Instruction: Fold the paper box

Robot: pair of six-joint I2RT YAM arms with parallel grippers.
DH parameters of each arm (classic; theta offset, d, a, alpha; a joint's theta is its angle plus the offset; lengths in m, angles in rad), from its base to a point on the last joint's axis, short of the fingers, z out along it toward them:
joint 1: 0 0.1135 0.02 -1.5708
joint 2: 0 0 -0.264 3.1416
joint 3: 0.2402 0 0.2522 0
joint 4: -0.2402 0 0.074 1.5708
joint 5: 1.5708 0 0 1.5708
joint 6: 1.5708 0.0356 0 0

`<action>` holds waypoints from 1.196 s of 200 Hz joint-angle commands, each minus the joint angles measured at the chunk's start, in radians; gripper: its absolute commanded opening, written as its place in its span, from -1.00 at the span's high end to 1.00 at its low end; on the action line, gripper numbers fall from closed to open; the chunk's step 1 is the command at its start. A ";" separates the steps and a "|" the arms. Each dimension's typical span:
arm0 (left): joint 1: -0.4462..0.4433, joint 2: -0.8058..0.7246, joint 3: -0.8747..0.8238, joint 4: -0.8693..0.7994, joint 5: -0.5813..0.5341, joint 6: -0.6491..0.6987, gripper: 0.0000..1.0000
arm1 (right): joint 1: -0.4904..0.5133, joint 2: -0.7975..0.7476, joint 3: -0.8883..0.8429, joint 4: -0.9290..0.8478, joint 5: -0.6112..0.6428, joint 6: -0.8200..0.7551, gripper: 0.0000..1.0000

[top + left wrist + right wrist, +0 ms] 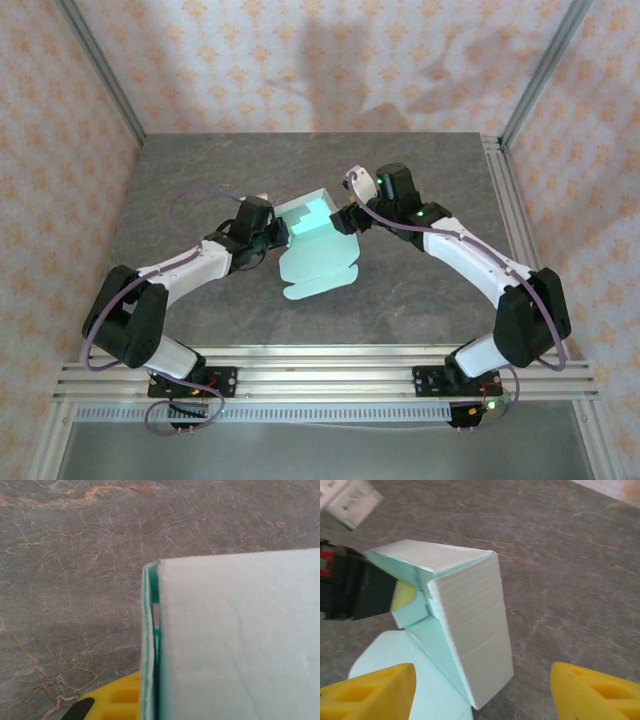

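Mint-green card of the paper box (312, 245) sits near the middle of the table (430, 300), well apart from all four edges and corners.

Status of the fold, judged from the present shape:
- Done: the far part of the sheet is raised off the table. In the right wrist view a tall side wall (475, 630) stands up from the table. A second panel (430, 555) is bent over from its top edge, so one corner of the box is formed.
- Not done: the large flap (318, 275) with rounded tabs lies flat on the table, pointing toward the near edge. The body is open on the side I can see, and no tab appears tucked in. I judge the task to be about halfway, no further.

Tool state:
- My left gripper (272, 232) is clamped on the card at the left side of the raised part. One yellow pad (405, 596) presses against the inner face. The left wrist view shows the card edge-on, just beside my finger (117, 700). This grip holds the raised part up.
- My right gripper (482, 672) is spread wide, with one yellow finger on each side of the tall wall and neither touching it. It holds nothing.

Remaining work, by my estimate: close the open side, bring the flat flap up and over, and seat its tabs. Risk: the thin card may spring back if the left grip slackens.
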 commanded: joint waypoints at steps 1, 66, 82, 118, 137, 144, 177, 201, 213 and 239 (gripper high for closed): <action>-0.004 -0.020 0.031 0.000 0.032 0.020 1.00 | -0.026 0.013 0.001 -0.014 -0.203 -0.024 -0.41; -0.003 -0.012 0.041 0.002 0.088 0.039 1.00 | -0.047 0.148 0.123 -0.153 -0.295 -0.131 -0.37; -0.003 -0.011 0.041 0.006 0.098 0.039 1.00 | -0.050 0.176 0.153 -0.176 -0.300 -0.143 -0.32; -0.004 -0.004 0.043 0.001 0.098 0.046 1.00 | -0.050 0.209 0.189 -0.202 -0.320 -0.145 -0.13; -0.004 -0.002 0.043 -0.004 0.092 0.045 1.00 | -0.049 0.206 0.191 -0.206 -0.298 -0.143 -0.10; -0.002 -0.003 0.045 -0.007 0.088 0.043 1.00 | -0.050 0.201 0.191 -0.207 -0.291 -0.137 -0.12; 0.000 -0.013 0.057 -0.076 0.006 0.035 1.00 | -0.050 0.128 0.123 -0.087 -0.183 -0.037 -0.35; 0.003 -0.024 0.090 -0.185 -0.050 0.077 1.00 | -0.050 0.058 0.044 0.043 -0.023 0.072 -0.41; 0.011 -0.019 0.121 -0.263 -0.069 0.118 1.00 | -0.051 0.035 0.021 0.079 0.065 0.131 -0.41; 0.028 0.020 0.222 -0.475 -0.077 0.201 1.00 | -0.052 -0.017 -0.044 0.160 0.152 0.235 -0.41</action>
